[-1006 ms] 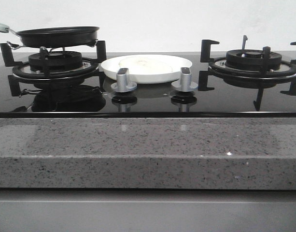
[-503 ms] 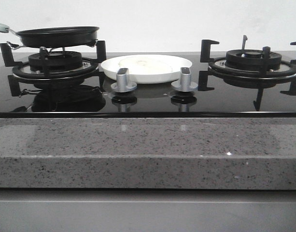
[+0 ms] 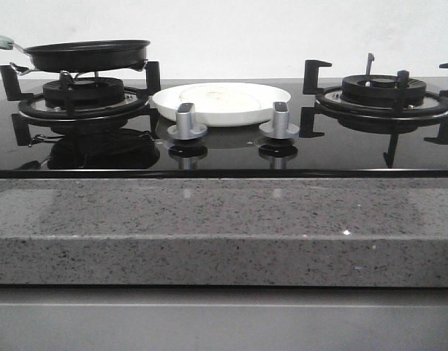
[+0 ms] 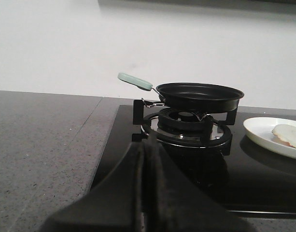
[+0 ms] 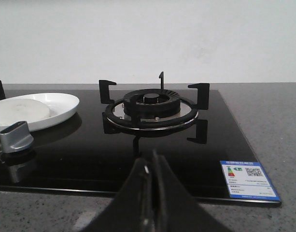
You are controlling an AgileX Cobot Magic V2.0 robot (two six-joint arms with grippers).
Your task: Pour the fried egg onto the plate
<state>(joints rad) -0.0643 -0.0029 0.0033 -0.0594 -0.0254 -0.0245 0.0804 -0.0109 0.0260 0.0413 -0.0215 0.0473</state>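
The white plate (image 3: 222, 106) sits on the black glass hob between the two burners, with the pale fried egg (image 3: 216, 96) lying flat in it. The plate (image 5: 56, 108) and egg (image 5: 20, 110) also show in the right wrist view, and the plate's edge (image 4: 263, 137) and egg (image 4: 288, 135) in the left wrist view. The black frying pan (image 3: 88, 54) with a pale green handle (image 4: 134, 81) rests on the left burner. My left gripper (image 4: 150, 145) is shut and empty, short of the left burner. My right gripper (image 5: 152, 157) is shut and empty, short of the right burner. Neither gripper shows in the front view.
Two silver knobs (image 3: 187, 121) (image 3: 280, 120) stand just in front of the plate. The right burner grate (image 3: 384, 91) carries nothing. A grey speckled stone counter (image 3: 209, 227) runs along the hob's front. A blue energy label (image 5: 248, 179) is stuck at the hob's right front corner.
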